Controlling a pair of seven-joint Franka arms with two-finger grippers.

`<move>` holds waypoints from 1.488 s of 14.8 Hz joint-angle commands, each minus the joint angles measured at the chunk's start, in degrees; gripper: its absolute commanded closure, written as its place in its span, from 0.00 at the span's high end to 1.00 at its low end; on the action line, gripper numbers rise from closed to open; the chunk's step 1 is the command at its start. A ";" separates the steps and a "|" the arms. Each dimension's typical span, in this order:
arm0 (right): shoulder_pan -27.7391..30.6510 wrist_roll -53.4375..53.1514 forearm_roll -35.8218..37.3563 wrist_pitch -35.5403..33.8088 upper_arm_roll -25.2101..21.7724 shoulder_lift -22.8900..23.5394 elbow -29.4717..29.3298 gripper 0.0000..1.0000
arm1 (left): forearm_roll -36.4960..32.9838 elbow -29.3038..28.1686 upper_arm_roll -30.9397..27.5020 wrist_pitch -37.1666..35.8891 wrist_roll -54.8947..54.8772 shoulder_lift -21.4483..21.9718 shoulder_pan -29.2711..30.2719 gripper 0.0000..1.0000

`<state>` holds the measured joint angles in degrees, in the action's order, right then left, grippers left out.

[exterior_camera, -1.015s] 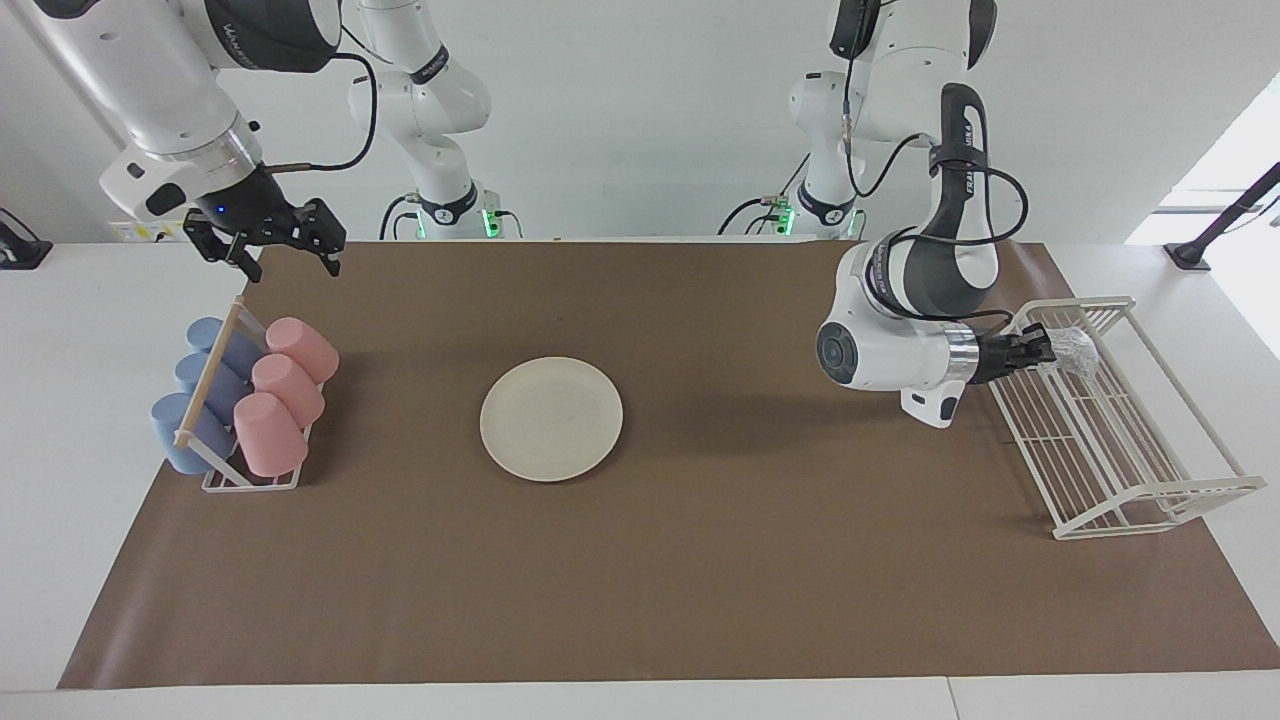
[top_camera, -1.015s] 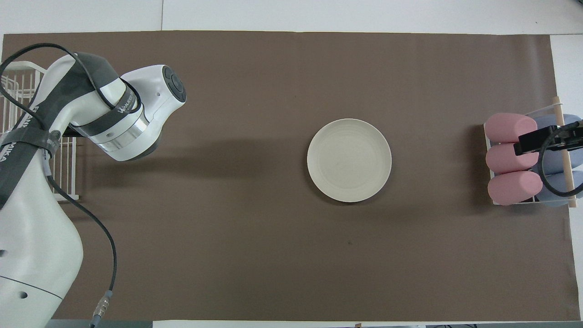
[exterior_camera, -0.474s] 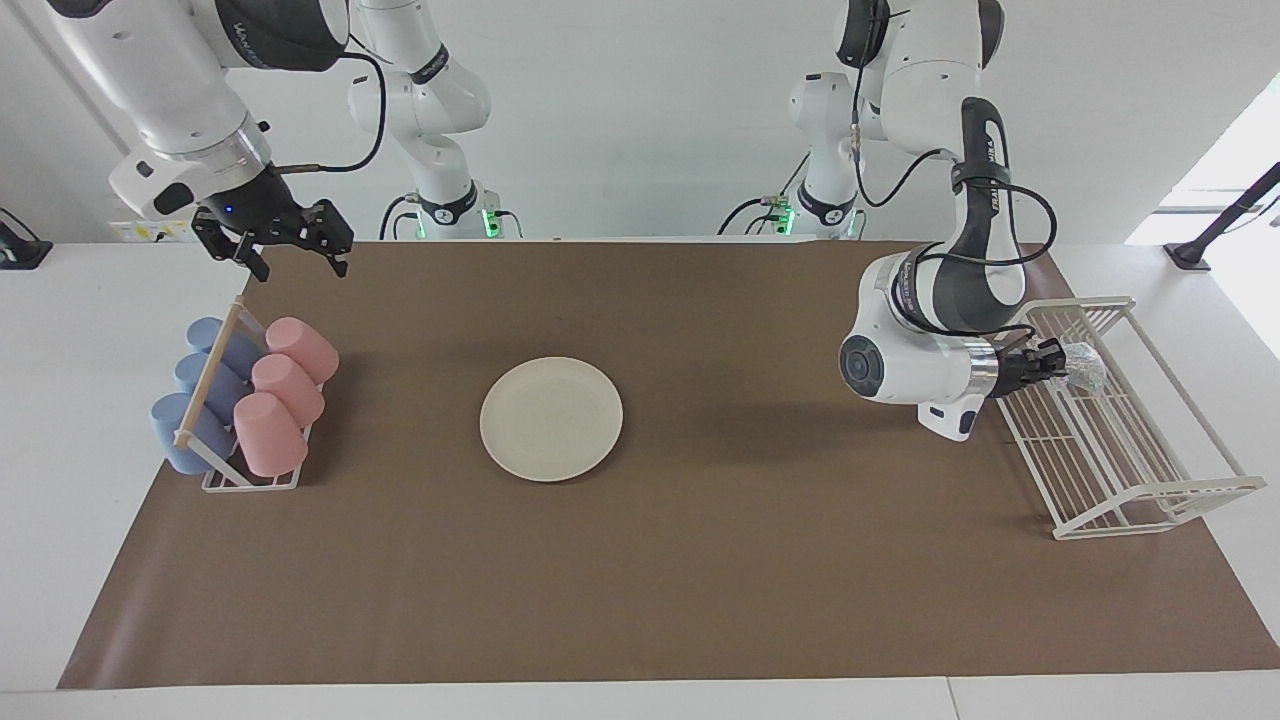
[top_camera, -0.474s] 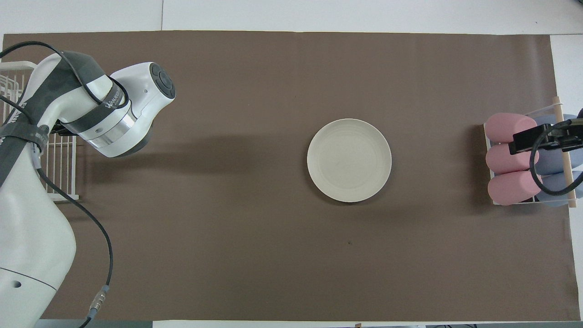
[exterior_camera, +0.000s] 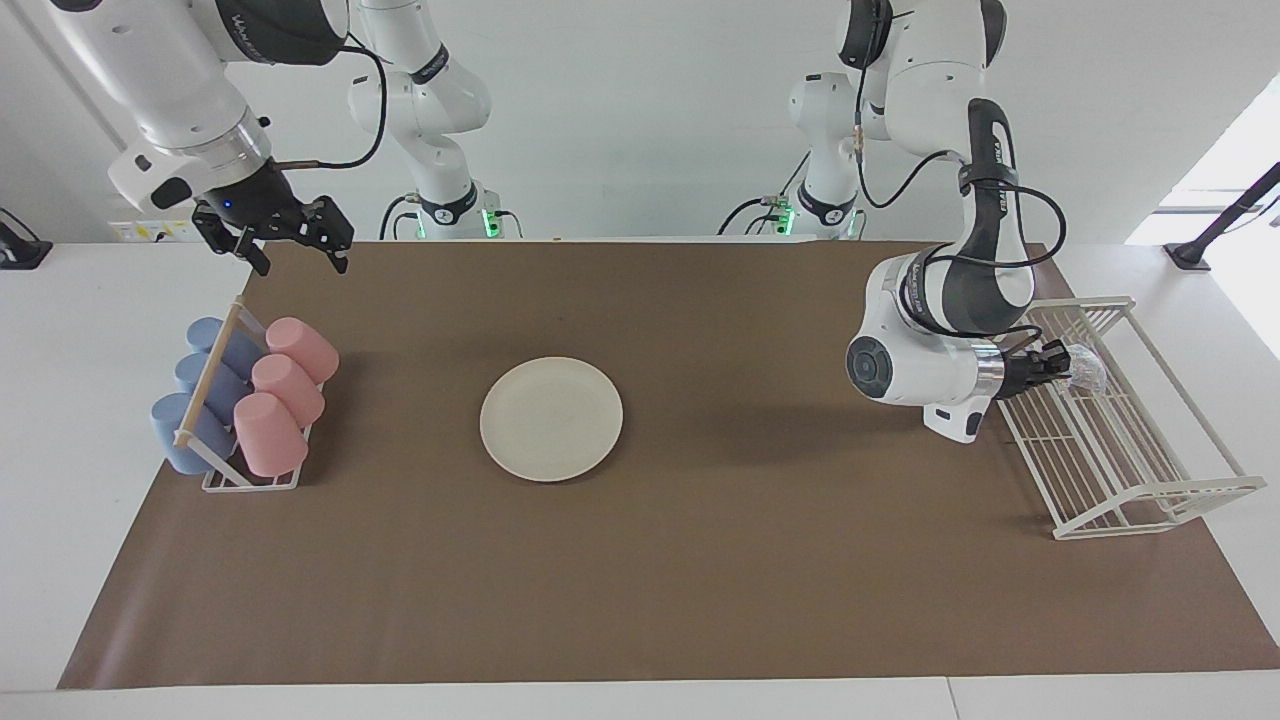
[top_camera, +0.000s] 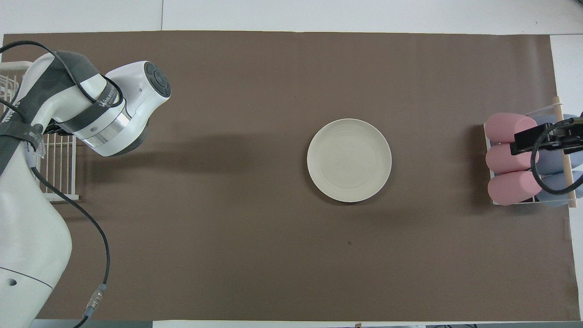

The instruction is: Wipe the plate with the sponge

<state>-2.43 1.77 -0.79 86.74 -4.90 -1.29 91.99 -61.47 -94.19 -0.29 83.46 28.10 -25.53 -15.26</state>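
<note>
A: what kind of place?
B: robotics lab. 2 white Franka arms [exterior_camera: 940, 300] bolted at a white tabletop [exterior_camera: 60, 400], brown paper mat [exterior_camera: 700, 560], bare white walls, cabling, green status LEDs [exterior_camera: 489, 222] at bases.
A: not a kitchen?
B: no, staged props only.

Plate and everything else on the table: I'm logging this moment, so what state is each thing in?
Plate: flat on the mat, bare.
Sponge: at the left claw's tips, over the wire rack.
Right claw: open, empty, waiting in the air.
Cups: lying in their holder.
</note>
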 commanded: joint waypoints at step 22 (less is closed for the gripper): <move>-0.03 -1.68 1.06 -1.05 0.42 0.23 -0.76 1.00 | 42.97 2.87 -0.41 5.74 -4.63 16.63 8.48 1.00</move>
<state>-2.56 1.28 -0.79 86.65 -4.89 -1.29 91.99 -26.14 -89.42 -0.82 88.28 24.29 -13.54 -8.72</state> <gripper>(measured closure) 0.000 0.000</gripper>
